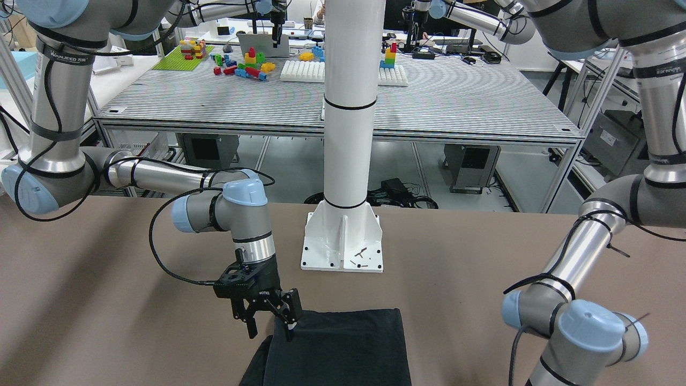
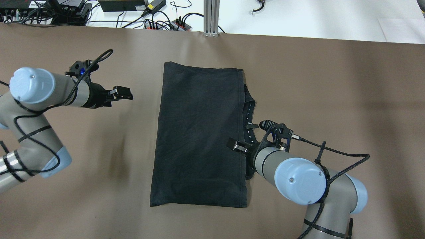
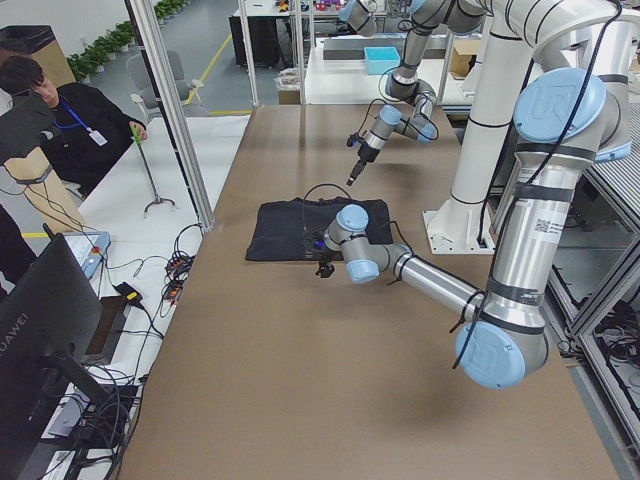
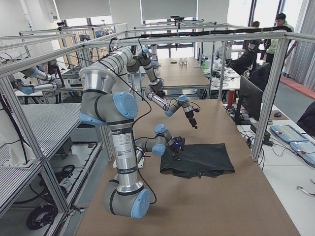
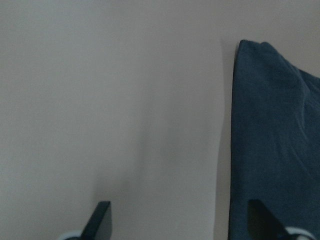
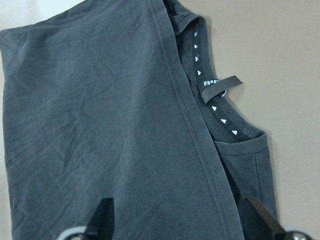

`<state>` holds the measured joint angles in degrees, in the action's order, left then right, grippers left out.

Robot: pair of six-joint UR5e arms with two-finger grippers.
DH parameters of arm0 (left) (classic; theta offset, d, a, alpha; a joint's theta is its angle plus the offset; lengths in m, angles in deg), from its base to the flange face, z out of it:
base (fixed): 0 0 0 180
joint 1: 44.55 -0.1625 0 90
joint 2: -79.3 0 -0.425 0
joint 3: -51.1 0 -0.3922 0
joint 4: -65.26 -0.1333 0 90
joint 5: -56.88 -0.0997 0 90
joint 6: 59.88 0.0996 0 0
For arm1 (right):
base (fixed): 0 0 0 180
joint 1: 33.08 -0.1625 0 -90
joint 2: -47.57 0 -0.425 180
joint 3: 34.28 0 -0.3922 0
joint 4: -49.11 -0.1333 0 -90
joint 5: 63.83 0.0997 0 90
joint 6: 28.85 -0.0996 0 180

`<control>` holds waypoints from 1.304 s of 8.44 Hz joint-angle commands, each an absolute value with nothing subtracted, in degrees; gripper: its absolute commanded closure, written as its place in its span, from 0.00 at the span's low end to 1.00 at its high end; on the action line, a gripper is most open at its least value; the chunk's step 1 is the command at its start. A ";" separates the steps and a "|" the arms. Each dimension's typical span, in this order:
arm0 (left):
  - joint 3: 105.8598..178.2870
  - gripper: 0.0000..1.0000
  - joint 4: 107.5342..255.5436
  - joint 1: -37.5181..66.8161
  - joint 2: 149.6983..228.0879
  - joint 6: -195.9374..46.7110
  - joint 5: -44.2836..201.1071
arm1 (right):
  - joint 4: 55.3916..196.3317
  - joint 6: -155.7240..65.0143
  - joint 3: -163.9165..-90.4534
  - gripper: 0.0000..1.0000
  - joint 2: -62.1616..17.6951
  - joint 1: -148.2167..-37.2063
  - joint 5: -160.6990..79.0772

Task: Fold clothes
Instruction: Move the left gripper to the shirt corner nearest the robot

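The black cloth [image 2: 199,136] lies flat and folded in the middle of the brown table, with a neckline and label [image 6: 220,85] peeking out under its right hem. It also shows in the front view [image 1: 343,348] and at the right of the left wrist view [image 5: 275,150]. My right gripper [image 2: 236,146] is open, well above the cloth's right hem; in the front view [image 1: 270,321] one fingertip is at the cloth's corner. My left gripper [image 2: 124,94] is open and empty over bare table, apart from the cloth's left edge.
The white pillar's base plate [image 1: 343,241] stands on the table behind the cloth. Cables and power strips [image 2: 149,13] and an aluminium post [image 2: 211,16] line the far edge. A person [image 3: 60,110] sits beyond the table's side.
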<state>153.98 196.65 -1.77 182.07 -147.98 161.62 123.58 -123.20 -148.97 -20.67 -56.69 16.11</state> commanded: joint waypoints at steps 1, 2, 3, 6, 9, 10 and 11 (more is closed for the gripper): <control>165.08 0.05 196.66 -12.60 174.76 -163.45 151.49 | 121.89 -124.13 -148.89 0.08 -20.63 -56.72 15.97; 165.53 0.05 196.66 -16.21 174.75 -167.51 147.45 | 121.89 -124.56 -148.80 0.07 -20.63 -56.81 15.88; 165.54 0.05 196.57 -18.94 174.66 -169.55 144.88 | 121.89 -124.31 -148.80 0.07 -20.72 -56.81 15.71; 164.40 0.05 196.39 -23.62 174.75 -169.66 143.63 | 121.71 -123.95 -148.71 0.07 -20.72 -56.64 15.71; 162.02 0.05 196.48 -27.21 175.80 -169.75 140.82 | 121.63 -124.13 -148.36 0.07 -20.98 -56.55 15.71; 162.37 0.05 196.48 -29.15 175.72 -170.09 138.55 | 121.62 -124.13 -148.19 0.07 -20.98 -56.55 15.71; 162.46 0.05 196.48 -32.12 175.98 -171.14 135.48 | 121.71 -124.13 -148.18 0.07 -20.98 -56.55 15.71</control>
